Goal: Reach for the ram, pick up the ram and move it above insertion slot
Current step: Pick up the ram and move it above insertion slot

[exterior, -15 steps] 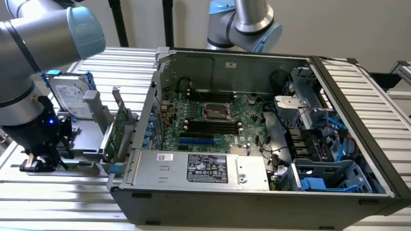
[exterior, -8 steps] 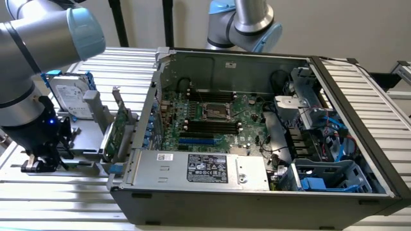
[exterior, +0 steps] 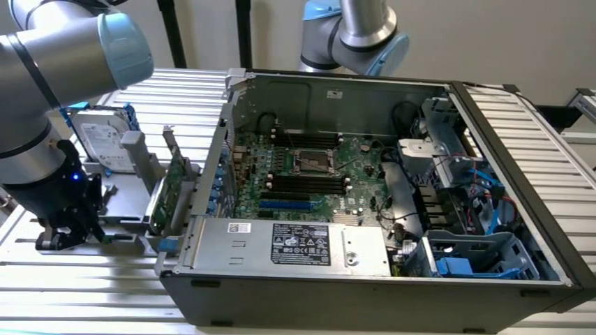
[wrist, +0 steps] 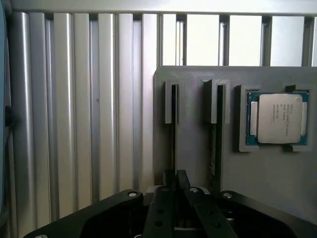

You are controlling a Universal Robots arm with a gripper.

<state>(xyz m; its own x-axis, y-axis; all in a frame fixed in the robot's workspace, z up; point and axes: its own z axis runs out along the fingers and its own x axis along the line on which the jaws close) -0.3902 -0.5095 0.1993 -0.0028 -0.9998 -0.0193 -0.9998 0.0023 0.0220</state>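
The ram [wrist: 174, 130] stands on edge in a slot of a grey holder tray [wrist: 193, 148], seen as a thin dark line. My gripper [wrist: 176, 182] sits over its near end, its two black fingers drawn together on the stick. A second thin stick [wrist: 216, 141] stands in the neighbouring slot. In the exterior view my gripper [exterior: 65, 236] is low over the tray at the exterior view's left, outside the open computer case [exterior: 373, 293]. Inside the case, the motherboard's black insertion slots [exterior: 308, 183] lie near the processor socket [exterior: 312, 162].
A processor chip [wrist: 277, 119] lies in a pocket of the same tray. A hard drive [exterior: 98, 139] stands farther back, and a tall green expansion card [exterior: 172, 185] stands between my gripper and the case wall. A second arm's base [exterior: 359, 38] rises behind the case.
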